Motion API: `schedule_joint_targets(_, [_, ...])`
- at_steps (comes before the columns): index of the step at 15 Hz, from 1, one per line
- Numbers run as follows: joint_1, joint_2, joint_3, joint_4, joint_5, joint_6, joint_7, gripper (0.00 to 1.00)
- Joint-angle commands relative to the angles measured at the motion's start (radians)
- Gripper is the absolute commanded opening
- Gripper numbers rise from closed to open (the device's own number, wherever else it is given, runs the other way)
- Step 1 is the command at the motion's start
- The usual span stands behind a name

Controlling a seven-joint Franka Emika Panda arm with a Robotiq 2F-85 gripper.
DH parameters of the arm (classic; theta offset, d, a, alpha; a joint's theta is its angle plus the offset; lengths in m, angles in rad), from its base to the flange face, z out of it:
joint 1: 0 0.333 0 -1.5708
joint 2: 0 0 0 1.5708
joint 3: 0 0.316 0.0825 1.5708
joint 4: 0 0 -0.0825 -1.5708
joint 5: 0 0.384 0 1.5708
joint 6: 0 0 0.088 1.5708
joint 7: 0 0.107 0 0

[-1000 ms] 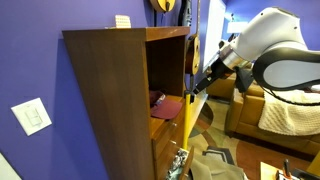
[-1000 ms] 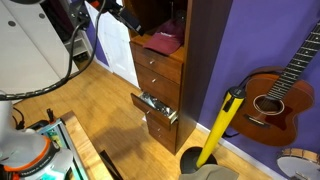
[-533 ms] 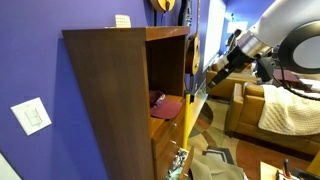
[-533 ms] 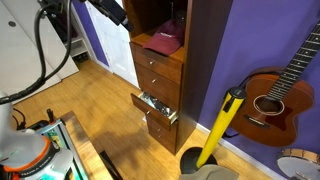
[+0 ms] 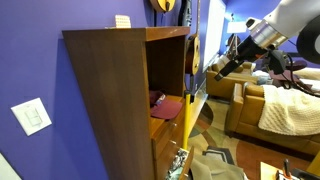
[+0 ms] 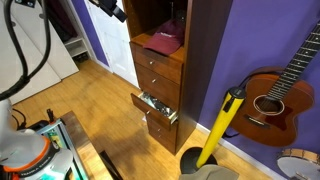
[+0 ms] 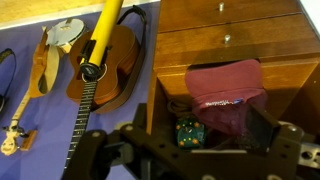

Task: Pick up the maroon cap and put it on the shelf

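Observation:
The maroon cap (image 5: 168,107) lies on a lighter inner board of the shelf (image 5: 110,90), a tall brown wooden cabinet. It also shows in an exterior view (image 6: 163,42) and in the wrist view (image 7: 228,85), with a small label on it. My gripper (image 5: 218,72) hangs in the air outside the shelf's open side, apart from the cap. It sits at the top edge of an exterior view (image 6: 115,12). In the wrist view my gripper (image 7: 195,150) has its fingers spread wide and empty.
A small green thing (image 7: 187,131) lies beside the cap. A drawer (image 6: 155,108) low in the shelf (image 6: 200,60) stands open. A yellow pole (image 6: 222,125) and a guitar (image 6: 265,100) lean by the purple wall. A tan sofa (image 5: 270,110) stands behind my arm.
My gripper has drawn back from the shelf's opening, away from the cap. The cap stays on the board.

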Motion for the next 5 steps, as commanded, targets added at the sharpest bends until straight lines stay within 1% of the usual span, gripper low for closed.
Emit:
schedule_joint_targets(1, [0.007,-0.020,-0.015,0.009,0.002,-0.038,-0.012,1.00])
schedule_joint_targets(2, [0.016,-0.020,-0.021,0.011,0.007,-0.037,-0.022,1.00])
schedule_joint_targets(3, [0.004,-0.011,-0.007,0.003,-0.002,-0.004,0.000,1.00])
schedule_joint_targets(5, [0.004,-0.014,-0.009,0.003,-0.002,-0.004,-0.002,1.00])
